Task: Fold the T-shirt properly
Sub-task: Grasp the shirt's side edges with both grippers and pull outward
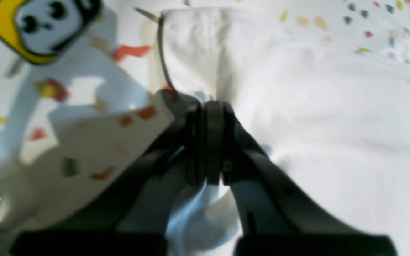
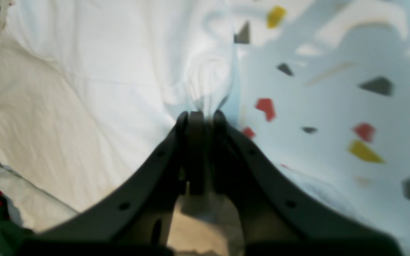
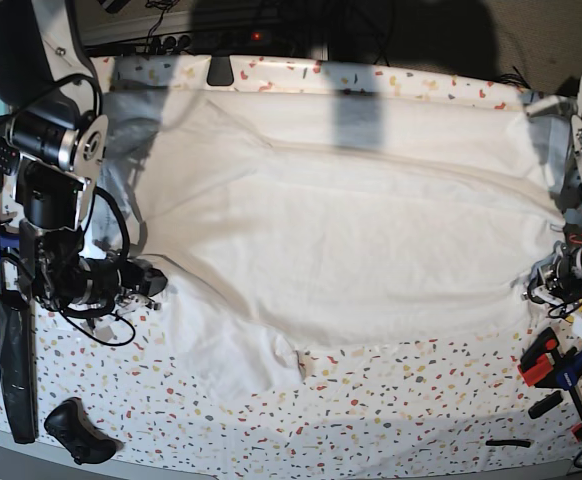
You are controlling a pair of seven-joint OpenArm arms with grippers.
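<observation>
T-shirt (image 3: 341,250): spread across the tabletop (image 3: 391,410), between the two arms.
Left gripper (image 1: 208,106): at the shirt's edge, base view's right.
Right gripper (image 2: 199,115): at the opposite edge.
Clamps (image 3: 556,365): on the table, near the left arm.

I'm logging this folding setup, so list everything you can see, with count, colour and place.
T-shirt: one, white, spread across the table's middle.
Table: one, white with coloured speckles, under everything.
Sticker: one, yellow with a face, on the table in the left wrist view.
Clamps: a few, orange, blue and black, along the table's side edges.
Left tool: one, black, shut on the T-shirt's edge.
Right tool: one, black, shut on the T-shirt's opposite edge.
</observation>
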